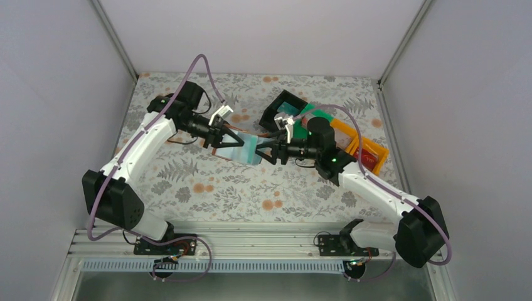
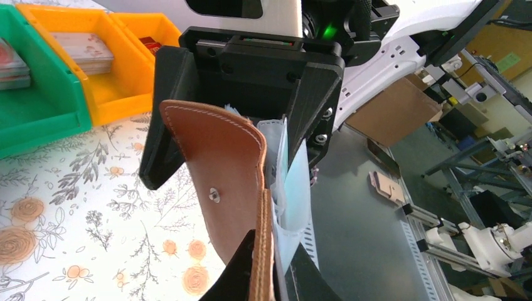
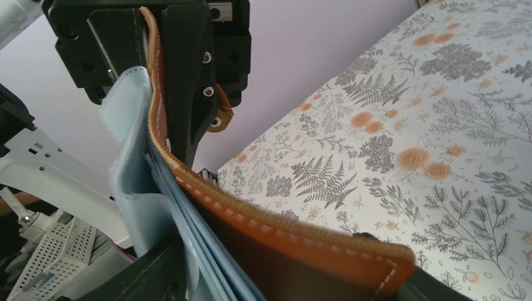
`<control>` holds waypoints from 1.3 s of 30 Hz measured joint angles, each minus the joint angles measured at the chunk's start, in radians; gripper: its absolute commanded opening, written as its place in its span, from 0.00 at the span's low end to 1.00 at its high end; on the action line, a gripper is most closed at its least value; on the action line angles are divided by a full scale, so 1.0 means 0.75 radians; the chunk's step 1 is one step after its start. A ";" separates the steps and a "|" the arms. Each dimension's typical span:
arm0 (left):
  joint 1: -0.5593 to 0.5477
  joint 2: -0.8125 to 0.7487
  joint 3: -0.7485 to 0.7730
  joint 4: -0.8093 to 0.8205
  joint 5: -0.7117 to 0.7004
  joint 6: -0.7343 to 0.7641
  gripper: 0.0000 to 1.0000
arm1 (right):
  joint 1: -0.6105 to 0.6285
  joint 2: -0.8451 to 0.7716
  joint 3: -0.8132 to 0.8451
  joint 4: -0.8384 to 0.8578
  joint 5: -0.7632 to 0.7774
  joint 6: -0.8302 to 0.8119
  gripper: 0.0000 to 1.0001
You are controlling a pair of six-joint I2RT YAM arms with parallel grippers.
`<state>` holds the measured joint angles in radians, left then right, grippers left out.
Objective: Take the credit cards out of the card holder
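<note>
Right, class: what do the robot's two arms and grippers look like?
The left arm and right arm have white links, black joints, a mauve cable looping along and a green light. The left gripper and right gripper are black, with two tapered fingers.

You're looking at a floral-patterned worktop (image 1: 207, 182). At its far right, a black bin (image 1: 273, 108), a green bin (image 1: 323, 115) and two orange bins (image 1: 378, 152) stand close together in a diagonal row.

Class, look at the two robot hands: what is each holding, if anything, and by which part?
The left hand clamps the brown wallet by one end. The right hand straddles the opposite end with jaws apart, seemingly not gripping.
</note>
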<state>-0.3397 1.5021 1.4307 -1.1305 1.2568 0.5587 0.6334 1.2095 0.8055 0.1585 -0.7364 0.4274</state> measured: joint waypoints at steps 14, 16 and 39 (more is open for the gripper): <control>0.016 -0.006 -0.001 0.086 -0.084 -0.052 0.81 | 0.060 -0.003 0.005 0.022 -0.036 -0.005 0.04; 0.015 -0.006 -0.001 0.120 -0.129 -0.070 1.00 | 0.071 -0.016 0.014 -0.020 0.005 -0.011 0.04; 0.010 0.024 -0.065 0.437 -0.851 -0.316 1.00 | 0.220 0.403 0.583 -0.974 0.987 0.195 0.04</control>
<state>-0.3321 1.5204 1.3823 -0.8024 0.6182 0.3214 0.7982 1.5120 1.2427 -0.5716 0.0036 0.5739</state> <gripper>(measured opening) 0.998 0.111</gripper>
